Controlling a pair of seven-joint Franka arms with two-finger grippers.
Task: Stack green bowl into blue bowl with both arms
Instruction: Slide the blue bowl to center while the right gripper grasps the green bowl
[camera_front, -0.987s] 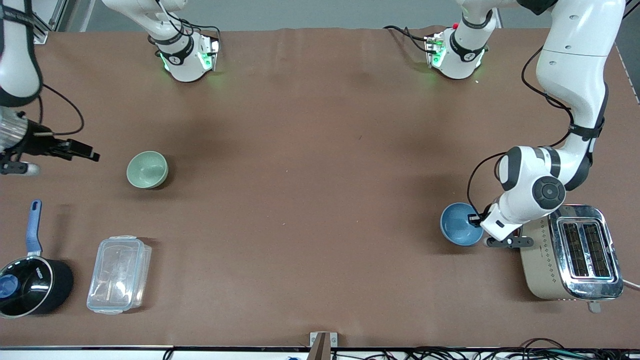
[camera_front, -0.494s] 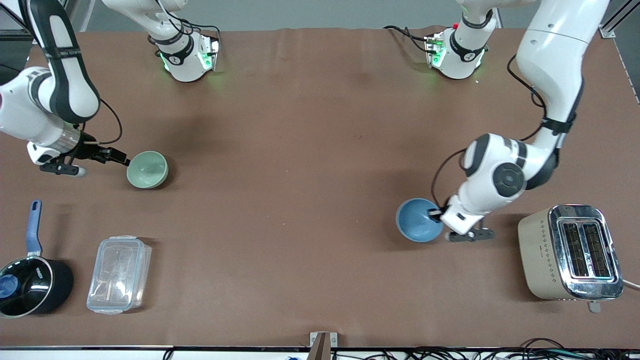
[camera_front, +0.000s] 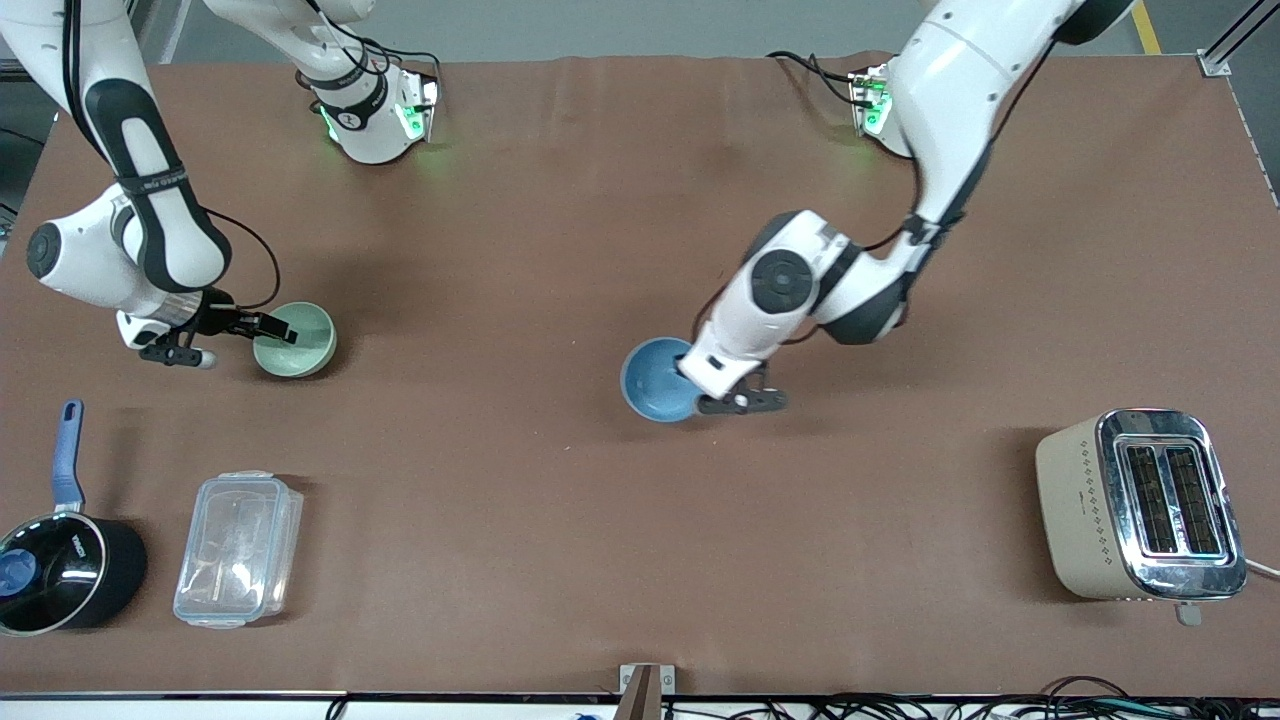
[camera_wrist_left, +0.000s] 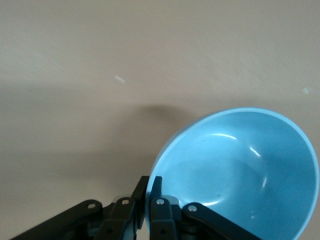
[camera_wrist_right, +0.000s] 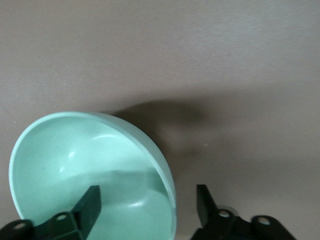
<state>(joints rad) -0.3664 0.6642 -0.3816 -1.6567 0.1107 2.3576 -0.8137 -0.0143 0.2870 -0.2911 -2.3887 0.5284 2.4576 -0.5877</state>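
While left claw grips blue bowl (rim), right claw straddles green bowl.

Bright even light, soft shadows, sharp

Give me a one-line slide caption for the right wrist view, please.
Right gripper open astride the rim of the green bowl, one finger inside, one outside, on the brown table.
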